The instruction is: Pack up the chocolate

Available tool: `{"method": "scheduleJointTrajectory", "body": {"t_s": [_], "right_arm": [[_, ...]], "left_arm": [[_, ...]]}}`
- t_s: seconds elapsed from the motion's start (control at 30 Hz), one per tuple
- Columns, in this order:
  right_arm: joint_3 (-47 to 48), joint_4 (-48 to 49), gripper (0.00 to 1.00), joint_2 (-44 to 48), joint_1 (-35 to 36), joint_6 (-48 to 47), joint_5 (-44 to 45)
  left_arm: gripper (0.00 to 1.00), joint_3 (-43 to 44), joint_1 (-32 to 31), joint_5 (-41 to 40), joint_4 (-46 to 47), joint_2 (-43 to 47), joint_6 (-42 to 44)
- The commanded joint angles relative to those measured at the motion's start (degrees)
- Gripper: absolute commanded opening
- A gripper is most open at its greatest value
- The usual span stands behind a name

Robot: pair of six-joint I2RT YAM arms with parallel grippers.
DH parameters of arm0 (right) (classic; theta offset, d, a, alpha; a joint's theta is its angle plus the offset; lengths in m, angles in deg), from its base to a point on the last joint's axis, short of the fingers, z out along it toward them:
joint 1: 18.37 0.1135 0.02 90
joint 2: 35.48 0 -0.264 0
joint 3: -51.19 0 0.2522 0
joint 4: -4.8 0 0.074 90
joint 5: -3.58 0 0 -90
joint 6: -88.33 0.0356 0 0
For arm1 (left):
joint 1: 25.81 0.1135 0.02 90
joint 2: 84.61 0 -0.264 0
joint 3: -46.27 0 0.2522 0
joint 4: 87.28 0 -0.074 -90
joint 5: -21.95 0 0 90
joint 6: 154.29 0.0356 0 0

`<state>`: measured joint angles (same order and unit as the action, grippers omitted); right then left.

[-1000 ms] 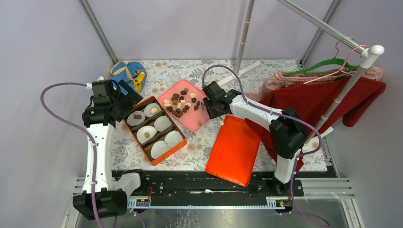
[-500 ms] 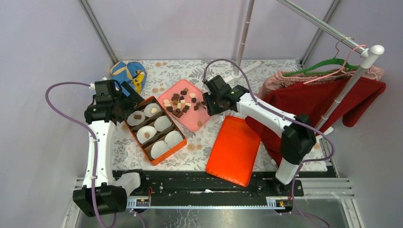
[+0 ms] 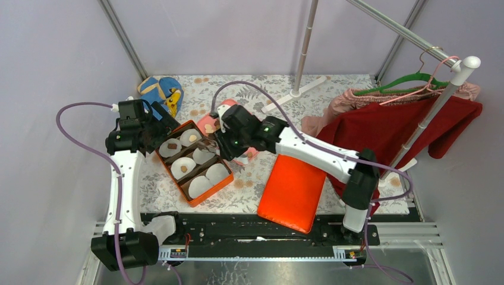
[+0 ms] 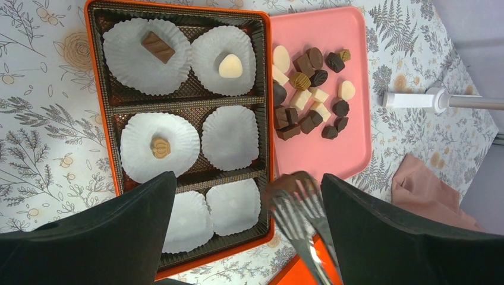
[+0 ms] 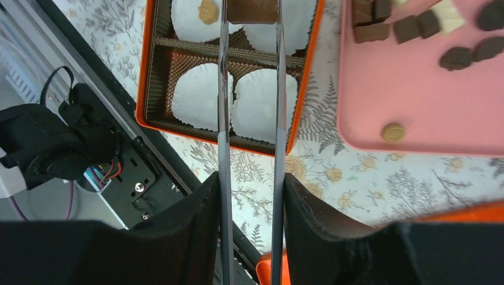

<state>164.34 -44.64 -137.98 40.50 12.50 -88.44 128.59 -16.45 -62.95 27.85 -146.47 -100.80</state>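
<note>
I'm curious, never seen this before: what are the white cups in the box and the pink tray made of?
White cups: thin paper, matte, judging by the crimped, pleated edges. Pink tray: probably plastic, smooth with a faint sheen and a rounded rim; painted metal can't be ruled out.

Chocolate [image 4: 309,89]: dark, light-brown and cream bites clustered on the pink tray [image 4: 356,148] beside the box [image 4: 90,89], one alone near a tray edge. Three sit singly in liners [image 4: 232,139]. One brown piece is pinched in tongs [image 5: 223,119].
</note>
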Motion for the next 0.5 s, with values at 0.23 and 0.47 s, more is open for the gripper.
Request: {"method": "scheduleJointTrajectory", "body": {"t_s": [0.23,0.47], "right_arm": [[8.6,1.0,0.36,-11.4,1.0,1.4,-0.1],[9.9,0.8,0.41,-14.9,1.0,1.6,0.2]], "left_arm": [[0.99,1.8,-0.1,-1.0,1.1,1.3,1.7],[0.99,1.4,-0.1,-1.9,0.7,1.7,2.6]]}}
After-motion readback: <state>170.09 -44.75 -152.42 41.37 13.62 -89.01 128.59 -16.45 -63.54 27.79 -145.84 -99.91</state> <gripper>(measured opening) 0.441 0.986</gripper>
